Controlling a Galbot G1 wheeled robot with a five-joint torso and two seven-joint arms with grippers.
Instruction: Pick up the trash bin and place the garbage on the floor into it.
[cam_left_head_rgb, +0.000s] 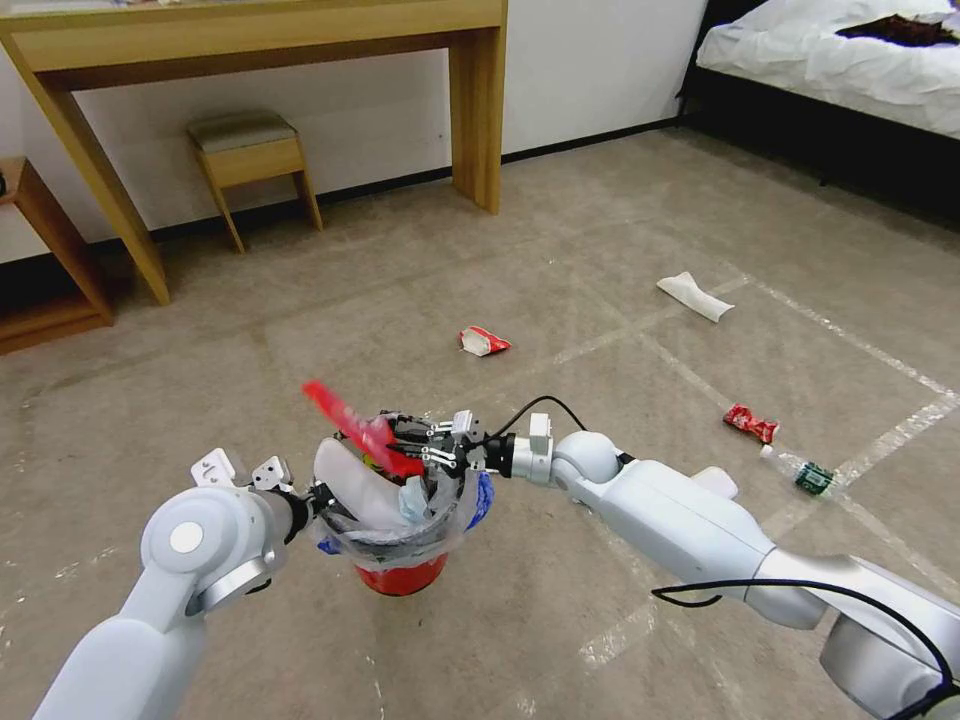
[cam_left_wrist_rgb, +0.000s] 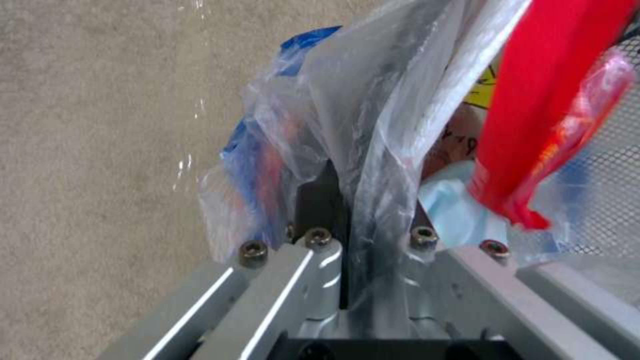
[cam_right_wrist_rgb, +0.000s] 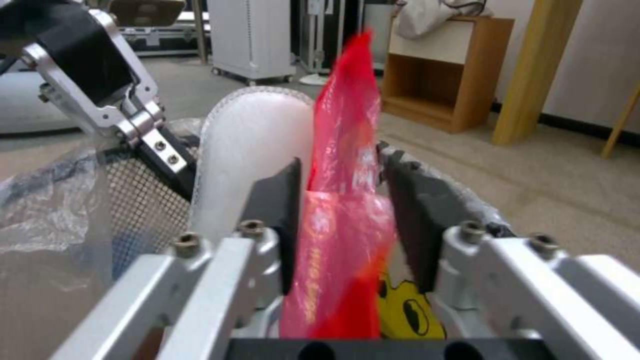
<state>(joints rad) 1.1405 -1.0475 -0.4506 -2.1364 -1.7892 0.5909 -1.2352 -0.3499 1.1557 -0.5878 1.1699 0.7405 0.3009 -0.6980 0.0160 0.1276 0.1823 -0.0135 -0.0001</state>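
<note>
The red trash bin (cam_left_head_rgb: 405, 577), lined with a clear bag (cam_left_wrist_rgb: 373, 100), hangs above the floor (cam_left_head_rgb: 560, 250) with my left gripper (cam_left_head_rgb: 318, 500) shut on its rim and bag. Inside it stand a white slipper (cam_left_head_rgb: 350, 485) and a pale blue item (cam_left_wrist_rgb: 453, 210). My right gripper (cam_left_head_rgb: 415, 455) is over the bin's mouth, its pads opening around a red snack wrapper (cam_right_wrist_rgb: 343, 165) that sticks up out of it. On the carpet lie more garbage: a red-and-white wrapper (cam_left_head_rgb: 485, 342), a white slipper (cam_left_head_rgb: 693, 296), a red wrapper (cam_left_head_rgb: 750, 422) and a small bottle with a green label (cam_left_head_rgb: 805, 473).
A wooden desk (cam_left_head_rgb: 470, 110) and a stool (cam_left_head_rgb: 250, 150) stand against the far wall. A low wooden shelf (cam_left_head_rgb: 50, 270) is at far left. A bed with white bedding (cam_left_head_rgb: 850, 60) fills the far right corner. Shiny tape lines (cam_left_head_rgb: 850, 340) cross the carpet.
</note>
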